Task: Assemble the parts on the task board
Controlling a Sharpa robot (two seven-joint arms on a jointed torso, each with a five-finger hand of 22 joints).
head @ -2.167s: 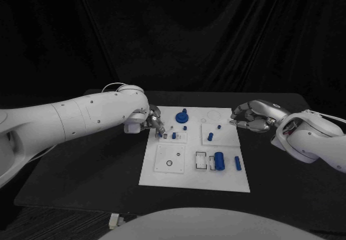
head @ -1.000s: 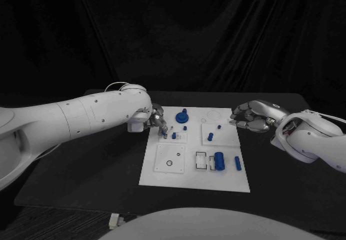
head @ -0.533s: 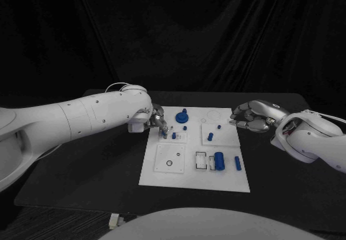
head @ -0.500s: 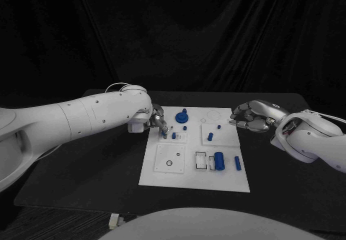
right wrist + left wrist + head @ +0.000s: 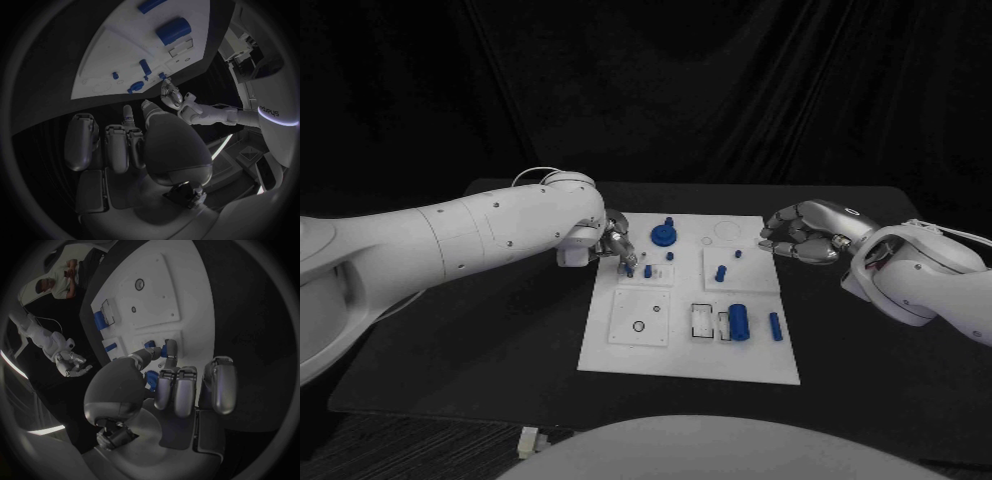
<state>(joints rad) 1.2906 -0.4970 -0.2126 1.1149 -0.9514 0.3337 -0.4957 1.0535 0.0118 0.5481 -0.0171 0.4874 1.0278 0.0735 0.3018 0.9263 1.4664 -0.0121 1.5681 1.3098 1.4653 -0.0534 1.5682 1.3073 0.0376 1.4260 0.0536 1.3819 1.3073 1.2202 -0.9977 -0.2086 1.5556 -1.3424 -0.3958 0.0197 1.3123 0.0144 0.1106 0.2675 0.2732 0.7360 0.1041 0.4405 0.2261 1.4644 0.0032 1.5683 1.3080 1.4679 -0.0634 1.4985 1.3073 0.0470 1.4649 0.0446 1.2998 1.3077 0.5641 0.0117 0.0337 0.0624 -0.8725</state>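
The white task board [image 5: 668,350] lies mid-table. My left hand [image 5: 610,243] hovers over the board's left edge. In the left wrist view its thumb and one finger [image 5: 169,346] pinch a small blue peg [image 5: 164,352], and the other fingers are curled under. Just right of the fingertips another blue peg [image 5: 648,270] stands in the board. A round blue knob [image 5: 664,236] sits behind it. My right hand [image 5: 802,232] hangs at the board's far right corner with fingers curled in and nothing in them.
A thick blue cylinder [image 5: 737,322] and a slim blue bar [image 5: 775,326] lie on the board's near right part. Two more small pegs [image 5: 720,272] stand mid-board. A square plate with a ring hole [image 5: 639,325] is at near left. Black table surrounds the board.
My left hand has crept slightly right and down, keeping its pinch. The right hand and the parts on the board have not moved.
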